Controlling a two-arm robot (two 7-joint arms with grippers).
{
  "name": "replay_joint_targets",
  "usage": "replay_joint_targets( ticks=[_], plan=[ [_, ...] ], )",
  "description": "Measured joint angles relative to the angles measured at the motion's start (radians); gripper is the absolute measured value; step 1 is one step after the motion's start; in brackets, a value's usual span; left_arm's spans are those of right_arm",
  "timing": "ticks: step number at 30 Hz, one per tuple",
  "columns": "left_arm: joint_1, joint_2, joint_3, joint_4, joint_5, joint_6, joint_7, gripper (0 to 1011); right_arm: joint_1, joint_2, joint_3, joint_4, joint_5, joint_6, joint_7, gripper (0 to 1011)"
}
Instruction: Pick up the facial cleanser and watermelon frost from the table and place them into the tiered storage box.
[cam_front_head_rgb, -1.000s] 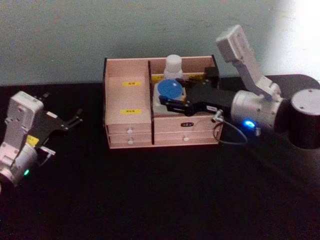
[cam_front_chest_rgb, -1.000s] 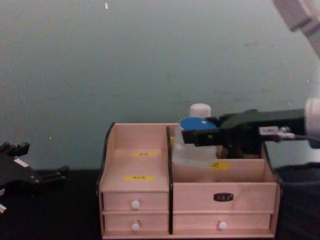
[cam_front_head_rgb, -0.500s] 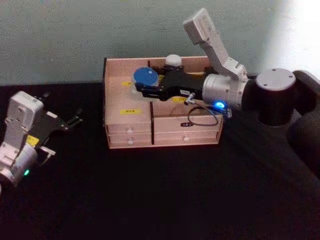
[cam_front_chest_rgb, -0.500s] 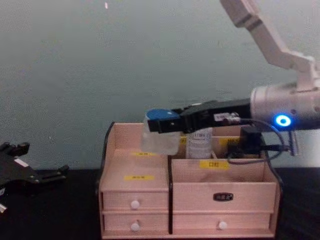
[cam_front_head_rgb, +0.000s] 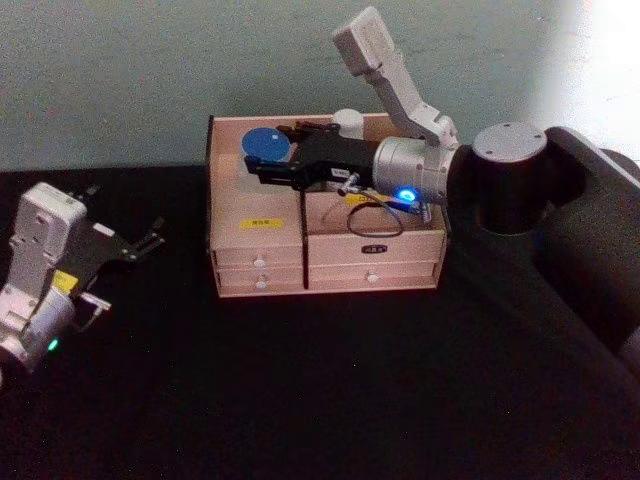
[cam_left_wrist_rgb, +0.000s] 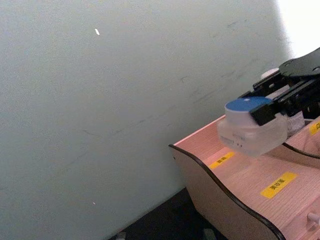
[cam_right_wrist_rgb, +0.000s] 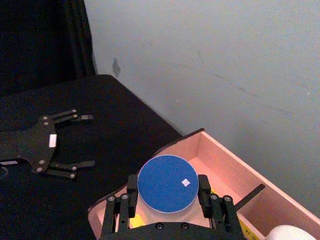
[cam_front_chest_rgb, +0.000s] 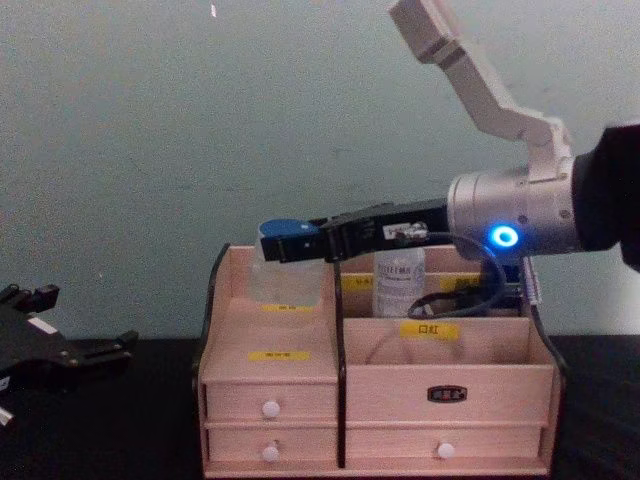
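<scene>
Pale wood w/ dark edges: the tiered storage box sits at the back of the black worktop, against a grey-green wall. It has stepped open compartments up top, yellow labels on the steps, and two rows of small drawers w/ white knobs along the front.

R end effector reaches in from the right, roughly level, over the box's left compartment. Its black fingers are clamped on either side of a squat translucent jar w/ a round blue lid. The jar is upright over the back, upper step of that left compartment, just left of the centre divider. In the left wrist view its base looks clear of the wood, above the rear label. Can't tell for sure from the other views.

A clear bottle w/ a white cap stands upright in the box's rear right compartment, behind the R arm's fingers and apart from the jar.

L end effector is parked low at the worktop's left edge, well apart from the box, fingers spread wide and holding nothing.
</scene>
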Motion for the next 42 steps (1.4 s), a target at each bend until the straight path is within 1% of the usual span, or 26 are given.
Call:
replay_joint_targets(
  ticks=[4, 8, 18, 33, 42],
  plan=[
    [0.000, 0.000, 0.000, 0.000, 0.000, 0.000, 0.000, 1001, 0.024, -0.024, -0.005, 0.052, -0.010, 0.004, 0.000, 723],
    [0.000, 0.000, 0.000, 0.000, 0.000, 0.000, 0.000, 1001, 0.035, -0.039, -0.010, 0.082, -0.018, 0.007, 0.002, 723],
    [0.000, 0.000, 0.000, 0.000, 0.000, 0.000, 0.000, 1001, 0.047, -0.063, -0.013, 0.128, -0.038, 0.012, 0.007, 723],
    [0.000, 0.000, 0.000, 0.000, 0.000, 0.000, 0.000, 1001, 0.048, -0.067, -0.014, 0.137, -0.063, 0.024, 0.015, 723],
    [0.000, 0.000, 0.000, 0.000, 0.000, 0.000, 0.000, 1001, 0.048, -0.067, -0.014, 0.136, -0.063, 0.024, 0.015, 723]
  ],
)
